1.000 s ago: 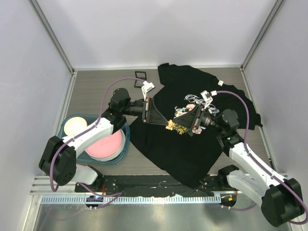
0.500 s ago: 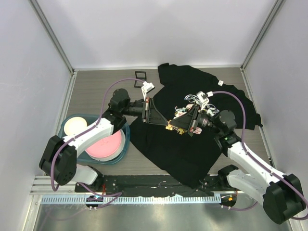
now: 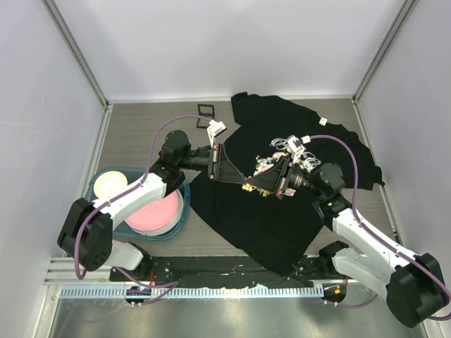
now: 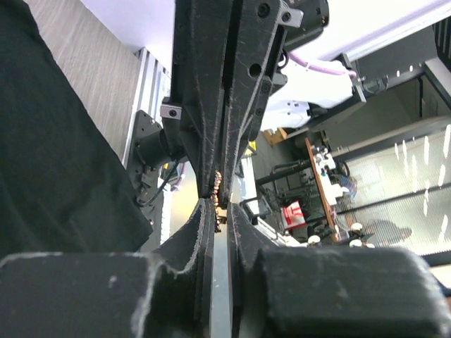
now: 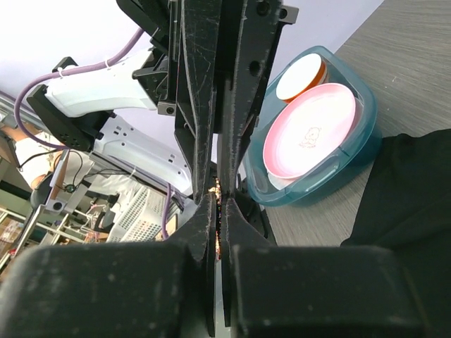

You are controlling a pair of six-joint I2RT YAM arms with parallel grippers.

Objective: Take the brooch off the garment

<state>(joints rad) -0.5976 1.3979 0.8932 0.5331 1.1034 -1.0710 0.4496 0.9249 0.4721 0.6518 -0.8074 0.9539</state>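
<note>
Right gripper [image 3: 252,188] just snapped shut, tips now on gold brooch [image 4: 219,191], in mid-air above garment [image 3: 261,225] spread over right half of tabletop [image 3: 141,134]. Left gripper [image 3: 242,182] pinched tight, tip-to-tip opposite; on the brooch too. Handover looks ready, if grip holds.

Top view looks down on the table [image 3: 141,130]; close wrist views face each other, left hand [image 4: 215,209] against right hand [image 5: 218,205].

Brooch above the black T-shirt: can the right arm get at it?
Probably yes: the right gripper is shut right at the brooch, meeting the left gripper tip to tip, with a bit of it visible between them.
</note>
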